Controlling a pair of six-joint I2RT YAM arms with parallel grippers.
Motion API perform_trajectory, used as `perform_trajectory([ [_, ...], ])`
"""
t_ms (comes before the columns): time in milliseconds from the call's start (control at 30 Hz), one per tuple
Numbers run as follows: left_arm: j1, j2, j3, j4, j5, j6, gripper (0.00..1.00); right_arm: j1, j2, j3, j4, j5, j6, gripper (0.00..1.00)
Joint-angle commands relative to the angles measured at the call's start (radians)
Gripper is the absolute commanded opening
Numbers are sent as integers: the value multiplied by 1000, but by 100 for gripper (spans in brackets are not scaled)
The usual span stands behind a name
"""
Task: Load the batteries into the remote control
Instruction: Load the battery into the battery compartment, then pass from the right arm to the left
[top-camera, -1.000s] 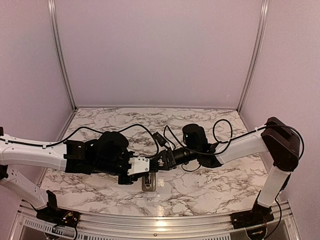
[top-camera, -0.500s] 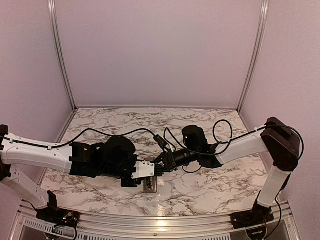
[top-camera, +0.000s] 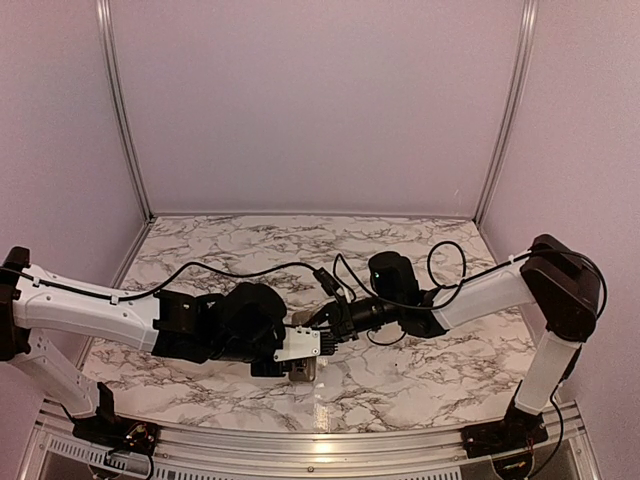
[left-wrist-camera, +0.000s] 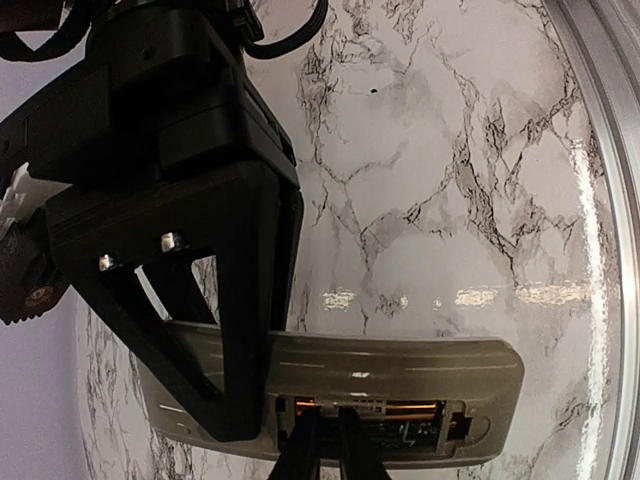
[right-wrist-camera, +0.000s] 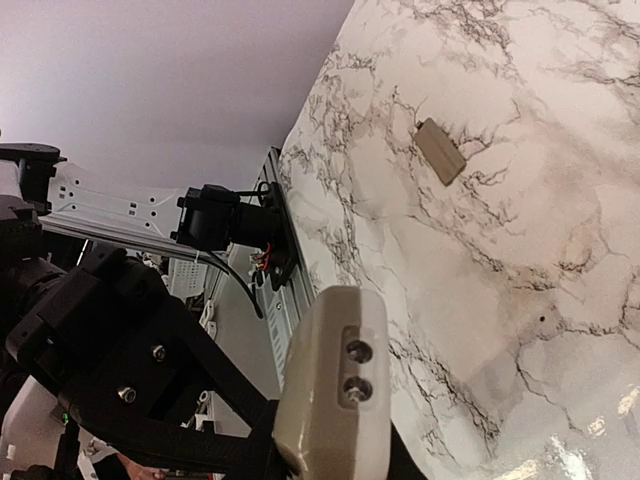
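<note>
Remote control (left-wrist-camera: 400, 370) — back up, lengthwise across left-wrist view | left tool (left-wrist-camera: 325, 450) pinched closed | right tool (top-camera: 318, 325) — cannot tell

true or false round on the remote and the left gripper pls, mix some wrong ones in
1. The remote control lies back side up. True.
2. Its battery compartment is covered by a lid. False: it is open, with metal contacts showing inside.
3. The left gripper is spread wide. False: it is shut, fingertips together at the compartment.
4. A small flat beige piece lies by itself on the marble table. True.
5. The remote control sits at the table's far edge. False: it is close to the near edge.
</note>
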Motion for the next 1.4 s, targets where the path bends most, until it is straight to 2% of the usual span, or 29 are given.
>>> perform_trajectory([
  [0,-10,60,-15,-61,-36,0,8,22,-44,46,241,-103,56,0],
  [300,-38,36,-35,-33,-58,-13,9,17,-57,53,217,-96,42,0],
  [567,-7,-104,-79,33,-68,-85,13,-10,-70,-1,216,-66,28,0],
  [800,26,-260,-151,187,-73,-221,28,-33,-96,-24,187,-36,-14,0],
  [933,78,-346,-205,289,-59,-356,50,-39,-118,-28,182,-26,-48,0],
  [1033,136,-389,-219,308,39,-454,62,-40,-134,-28,183,-23,-76,0],
  [1233,188,-377,-202,303,153,-599,75,-46,-166,-18,150,6,-131,0],
  [1367,192,-317,-186,324,275,-648,75,-46,-178,-8,130,27,-151,0],
])
